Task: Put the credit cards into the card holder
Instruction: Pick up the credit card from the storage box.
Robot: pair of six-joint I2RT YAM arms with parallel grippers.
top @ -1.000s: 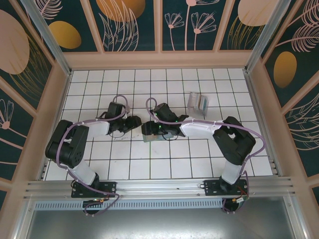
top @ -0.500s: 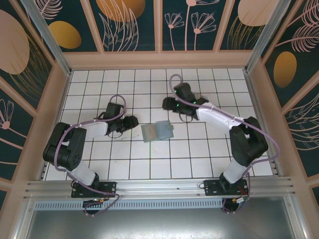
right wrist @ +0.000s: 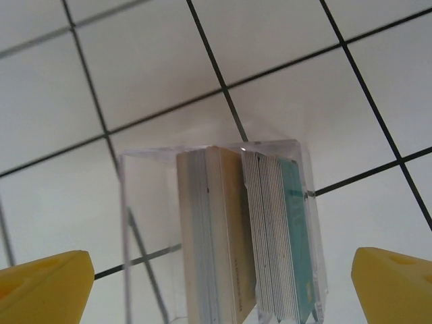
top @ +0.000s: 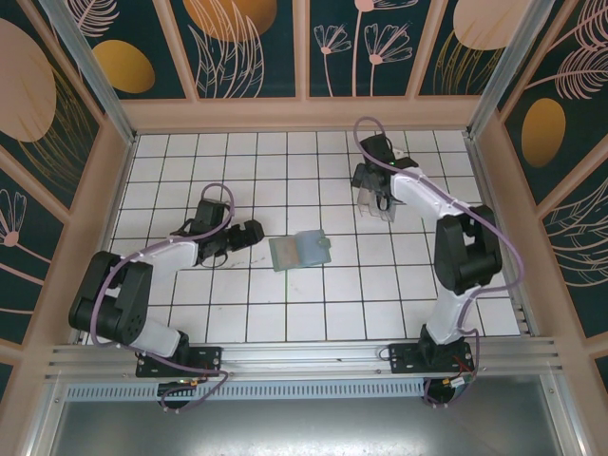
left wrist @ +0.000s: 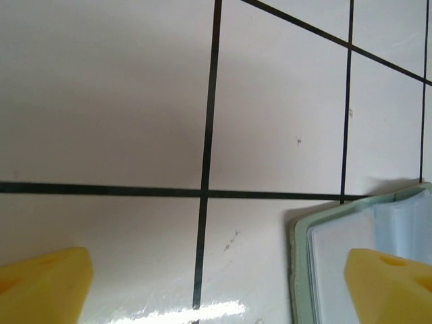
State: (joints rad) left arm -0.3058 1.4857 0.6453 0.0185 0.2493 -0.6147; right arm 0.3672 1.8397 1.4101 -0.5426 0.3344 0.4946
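Now both arms are empty, cards not yet loaded.
The left fingers (left wrist: 40, 287) spread beside the soft sage-green card holder (top: 299, 251), mid bench (top: 285, 313); far right, the right fingers (right wrist: 44, 283) spread over the clear stand (right wrist: 135, 202) of credit cards (right wrist: 216, 236), probably thin, stiff, slick: pinch one by its top edge.

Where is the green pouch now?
In the top view the card holder lies flat near the middle of the tiled table, just right of the left gripper, with the clear card stand farther back on the right.
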